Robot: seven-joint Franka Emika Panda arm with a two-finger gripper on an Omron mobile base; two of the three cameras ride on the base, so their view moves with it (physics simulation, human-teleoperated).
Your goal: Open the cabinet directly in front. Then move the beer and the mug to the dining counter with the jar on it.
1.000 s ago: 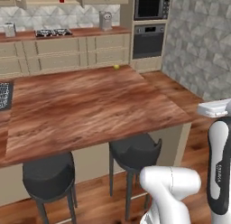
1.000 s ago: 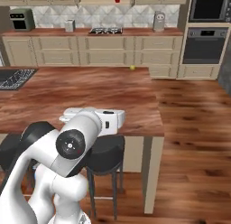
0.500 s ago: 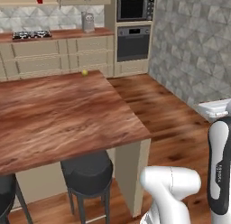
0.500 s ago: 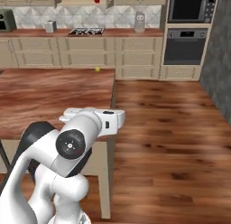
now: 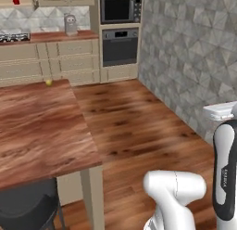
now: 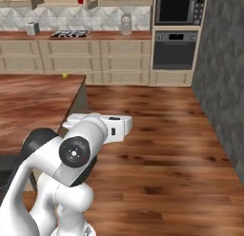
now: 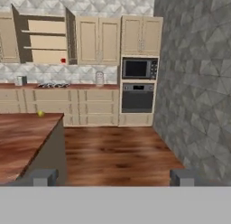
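Now base has swung right: dining counter [image 5: 41, 127] slid to view's left edge. Cabinet [image 7: 45, 38] stands open, mug [image 7: 63, 61] red on lowest shelf; beer not made out. Gripper [image 7: 113, 177] spread wide, empty. Judgement: opening done, fetching ahead.

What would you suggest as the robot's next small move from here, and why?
Probably drive the base on toward the open cabinet on the far wall. Its doors already stand apart, and the mug sits on its bottom shelf, well beyond the arm's reach across the wood floor. The gripper has its jaws wide apart and holds nothing, so it looks ready for a pick once close.
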